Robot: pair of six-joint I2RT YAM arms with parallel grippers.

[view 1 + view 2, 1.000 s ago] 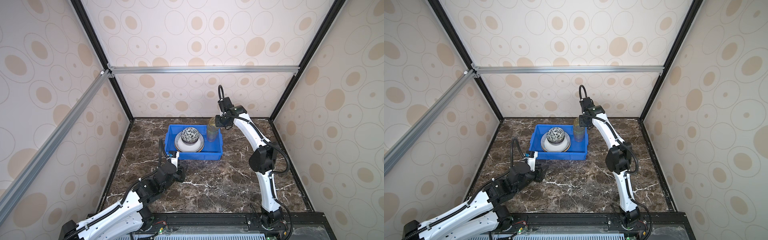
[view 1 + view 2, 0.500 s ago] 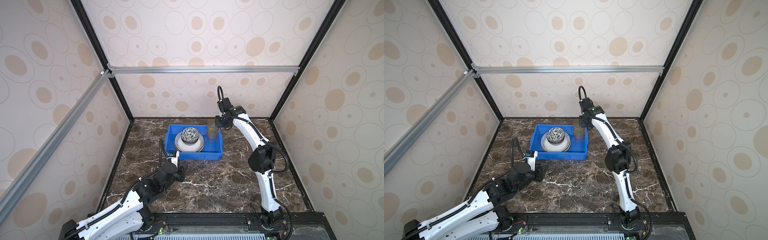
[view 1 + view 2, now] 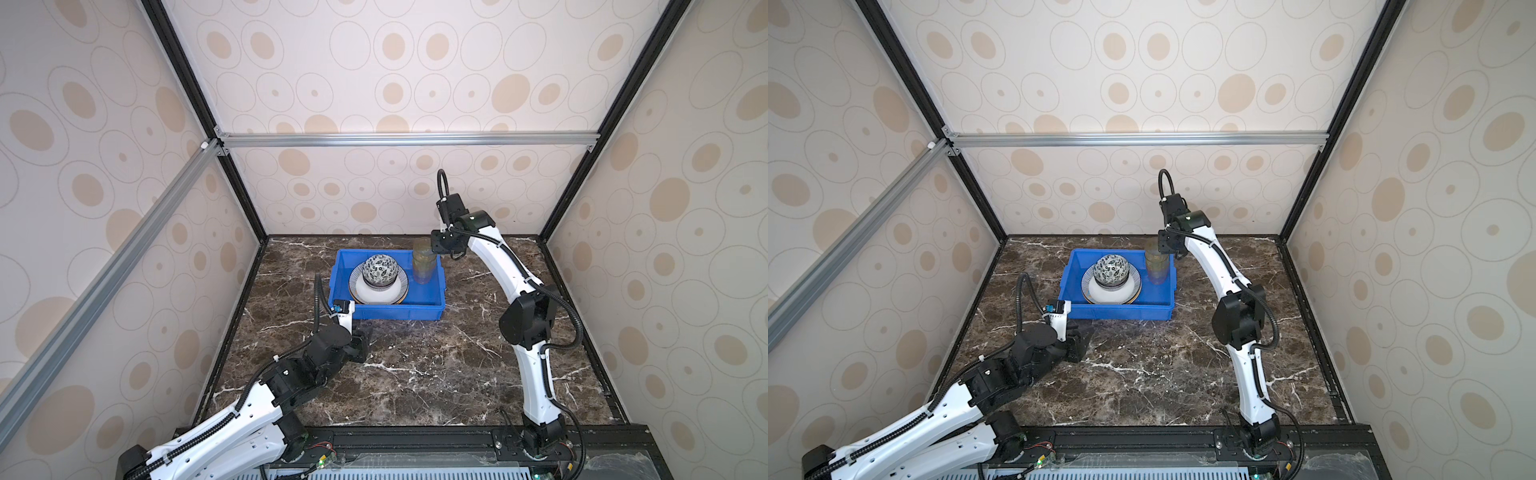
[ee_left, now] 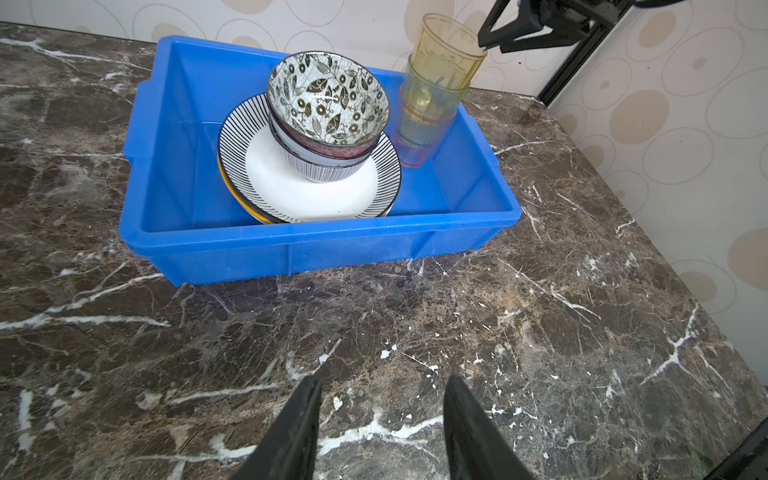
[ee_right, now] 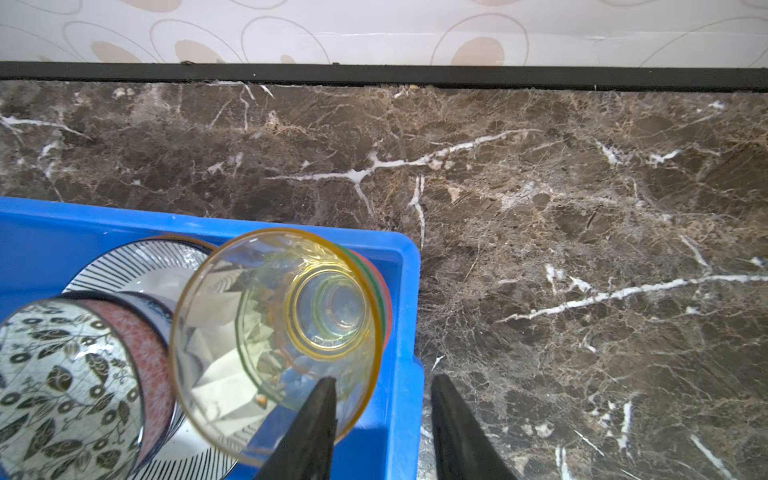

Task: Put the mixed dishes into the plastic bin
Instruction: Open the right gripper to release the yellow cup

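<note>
since a second ago the right gripper (image 5: 382, 378) has let its jaws come apart. it was clamped on the yellow tumbler (image 4: 451, 50) and now stands partly open, one finger inside the tumbler's mouth and the other outside it, just past the right wall of the blue bin (image 3: 386, 309). the tumbler's rim lies loose in the gap and nothing is pinched. whether the inner finger touches the plastic i cannot tell. the dishes, the bin and the left arm lie as they did.

the yellow tumbler sits upright in a green tumbler (image 4: 432, 93), which is nested in a pink tumbler (image 4: 415, 141). this stack stands on the bin's floor in its far right corner and rises well above the bin's rim. in the middle of the bin a striped-rim plate (image 4: 307, 191) lies on an orange-edged plate (image 4: 239, 199). on the striped-rim plate stand three nested bowls: a leaf-patterned bowl (image 4: 328, 99) uppermost, a reddish bowl (image 4: 324, 147) under it, and a fine-striped bowl (image 4: 324, 170) at the bottom.

the left gripper (image 4: 383, 378) hovers well above the marble table (image 4: 415, 311), just in front of the bin's near left corner. its jaws are about half apart and empty, pointing toward the bin.
</note>
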